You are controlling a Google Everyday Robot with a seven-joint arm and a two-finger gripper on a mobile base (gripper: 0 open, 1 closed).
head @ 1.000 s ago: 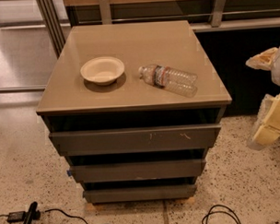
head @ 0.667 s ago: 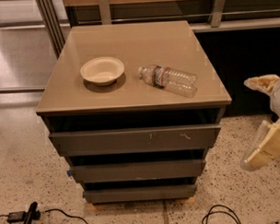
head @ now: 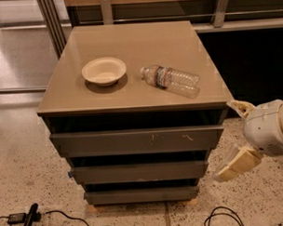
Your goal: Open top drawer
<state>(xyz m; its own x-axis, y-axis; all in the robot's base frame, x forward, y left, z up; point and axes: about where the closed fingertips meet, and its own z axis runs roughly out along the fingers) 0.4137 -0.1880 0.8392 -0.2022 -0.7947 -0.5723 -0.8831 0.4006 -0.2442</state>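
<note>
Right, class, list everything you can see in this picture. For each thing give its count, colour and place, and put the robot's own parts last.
cabinet: one, tan top, centre of view
bowl: one, cream, upright on the cabinet top, left of centre
bottle: one, clear plastic, lying on its side right of the bowl, apart from it
top drawer: one, dark grey, pale scratches right of centre, just beneath the cabinet top
lower drawers: two, grey, stacked below the top drawer
cables: black, on the floor in front
floor: speckled pale, around the cabinet
claw: one, pale, fingers spread open, beside the cabinet's right edge at drawer height, holding nothing
</note>
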